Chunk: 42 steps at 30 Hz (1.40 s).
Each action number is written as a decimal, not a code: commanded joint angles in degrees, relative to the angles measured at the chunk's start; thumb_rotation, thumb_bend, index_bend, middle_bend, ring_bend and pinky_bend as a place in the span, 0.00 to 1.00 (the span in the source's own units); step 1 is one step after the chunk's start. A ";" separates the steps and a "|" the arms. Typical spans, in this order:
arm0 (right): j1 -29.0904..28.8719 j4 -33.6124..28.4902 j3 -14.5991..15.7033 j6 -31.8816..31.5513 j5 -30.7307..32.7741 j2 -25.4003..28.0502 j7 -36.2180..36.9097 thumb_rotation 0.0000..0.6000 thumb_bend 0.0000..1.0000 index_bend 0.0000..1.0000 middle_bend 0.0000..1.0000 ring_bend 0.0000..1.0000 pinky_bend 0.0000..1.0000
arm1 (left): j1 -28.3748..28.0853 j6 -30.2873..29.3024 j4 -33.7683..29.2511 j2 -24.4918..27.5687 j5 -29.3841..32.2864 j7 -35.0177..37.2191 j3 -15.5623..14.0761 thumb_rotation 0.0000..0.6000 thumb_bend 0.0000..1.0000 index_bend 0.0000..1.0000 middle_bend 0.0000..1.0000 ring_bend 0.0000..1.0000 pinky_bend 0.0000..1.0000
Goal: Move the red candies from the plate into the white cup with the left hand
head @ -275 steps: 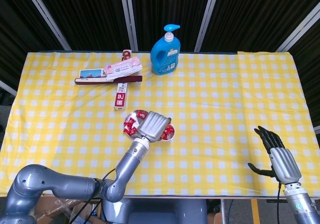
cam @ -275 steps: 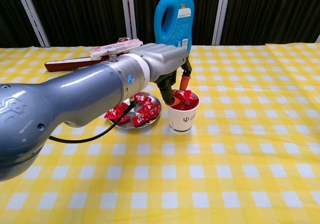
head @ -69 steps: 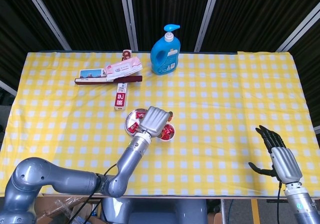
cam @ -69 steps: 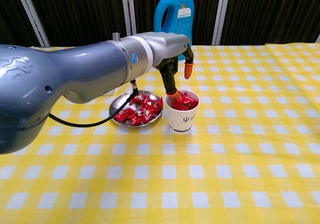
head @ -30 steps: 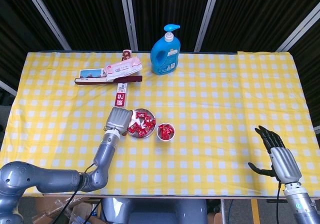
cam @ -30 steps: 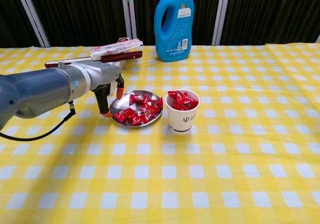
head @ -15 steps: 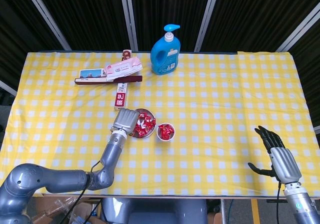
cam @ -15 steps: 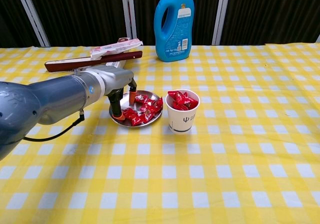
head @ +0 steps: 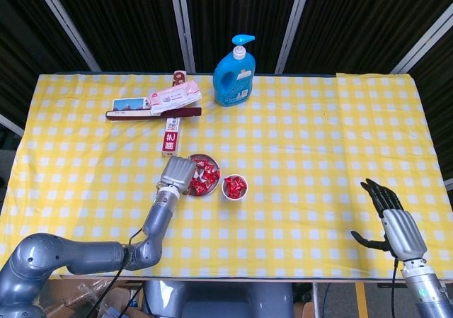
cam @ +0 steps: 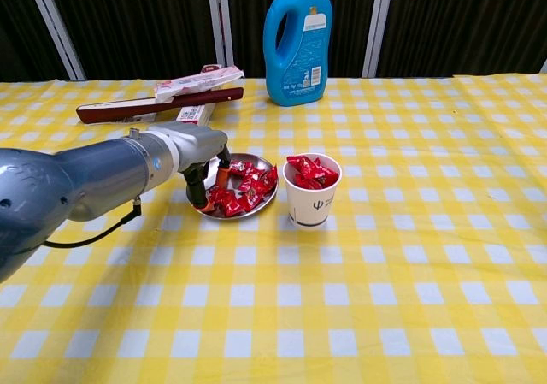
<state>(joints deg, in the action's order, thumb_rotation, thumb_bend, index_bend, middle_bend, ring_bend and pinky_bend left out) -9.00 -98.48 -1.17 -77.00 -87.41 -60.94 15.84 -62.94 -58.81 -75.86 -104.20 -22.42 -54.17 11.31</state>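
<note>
Candies in red wrappers lie heaped on the metal plate, more filling the upright white cup just beside it. Left robot hand reaches fingers-down into the plate's left side, hiding it; grasp unclear. Right robot hand hangs spread, empty, off the surface's corner.

Red candies on plate, in white cup

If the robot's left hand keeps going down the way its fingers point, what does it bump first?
Probably the red candies on the plate; the left hand hangs just over its near-left edge.
</note>
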 commanded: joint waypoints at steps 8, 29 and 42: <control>-0.01 -0.05 -0.02 0.06 0.09 0.06 0.12 1.00 0.28 0.00 0.00 0.00 0.00 | 0.44 -0.27 -0.47 0.07 -1.24 0.59 0.19 1.00 0.44 0.54 0.90 0.95 0.97; 0.06 0.10 -0.14 -0.23 0.10 -0.16 -0.41 1.00 0.28 0.00 0.00 0.00 0.00 | -3.24 -6.35 -17.54 4.28 -8.66 1.96 7.59 1.00 0.44 0.52 0.90 0.95 0.97; 0.05 0.17 -0.17 -0.25 -0.03 0.11 0.63 1.00 0.28 0.00 0.00 0.00 0.00 | -7.71 -6.70 -14.46 -0.74 -3.86 -2.55 7.53 1.00 0.38 0.51 0.90 0.94 0.97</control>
<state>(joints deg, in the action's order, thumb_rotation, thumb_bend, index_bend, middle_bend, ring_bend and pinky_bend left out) -8.96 -98.32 -1.34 -77.24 -87.42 -60.85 16.44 -70.39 -65.27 -90.75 -104.64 -26.81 -56.30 18.96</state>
